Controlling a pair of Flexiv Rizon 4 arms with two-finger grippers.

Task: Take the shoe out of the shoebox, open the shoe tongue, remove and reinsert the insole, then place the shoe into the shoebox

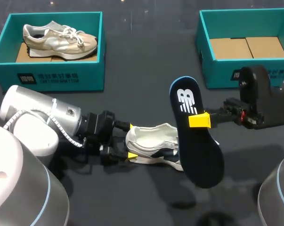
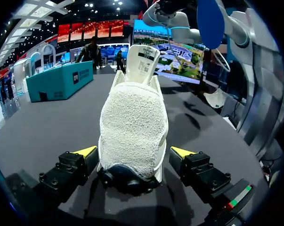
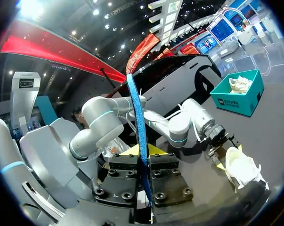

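Observation:
A white and navy shoe [image 1: 153,148] lies on the dark table, its tongue [image 2: 142,59] standing up. My left gripper [image 1: 131,141] sits at the heel [image 2: 130,176] and is open, one yellow tip on each side of the shoe [image 2: 132,122]. My right gripper [image 1: 198,120] is shut on a dark blue insole [image 1: 198,146] and holds it in the air above the toe end. In the right wrist view the insole [image 3: 141,136] stands edge-on between the right gripper [image 3: 144,153] fingers, with the shoe [image 3: 243,165] on the table beyond.
An empty teal shoebox [image 1: 217,73] with a cardboard floor stands at the back right. At the back left, a second teal box [image 1: 52,75] holds a beige shoe [image 1: 57,40]. Bare table lies between the two boxes and in front of the shoe.

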